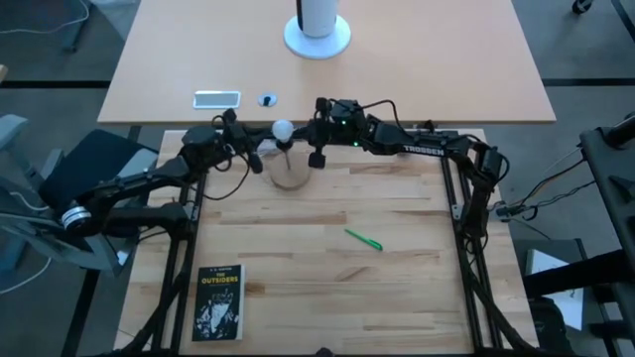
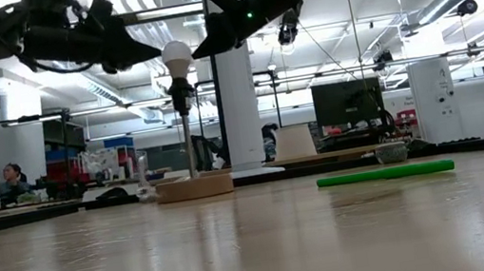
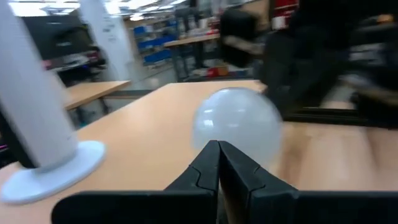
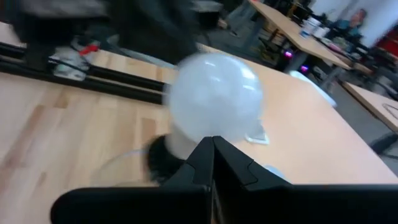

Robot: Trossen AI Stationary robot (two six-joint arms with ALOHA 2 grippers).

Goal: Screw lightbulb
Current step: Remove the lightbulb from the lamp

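Flanking the lightbulb, the left gripper and right gripper are hovering clenched and empty; a nudge could tip it.

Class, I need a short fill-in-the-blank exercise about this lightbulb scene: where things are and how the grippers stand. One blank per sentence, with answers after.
1. The lightbulb sits on top of a thin post that rises from a round ____ base.
2. The fingers of the left gripper are ____.
3. The pen lying on the table is ____ in colour.
4. The book lies nearer the ____ arm.

Answers: wooden; shut; green; left
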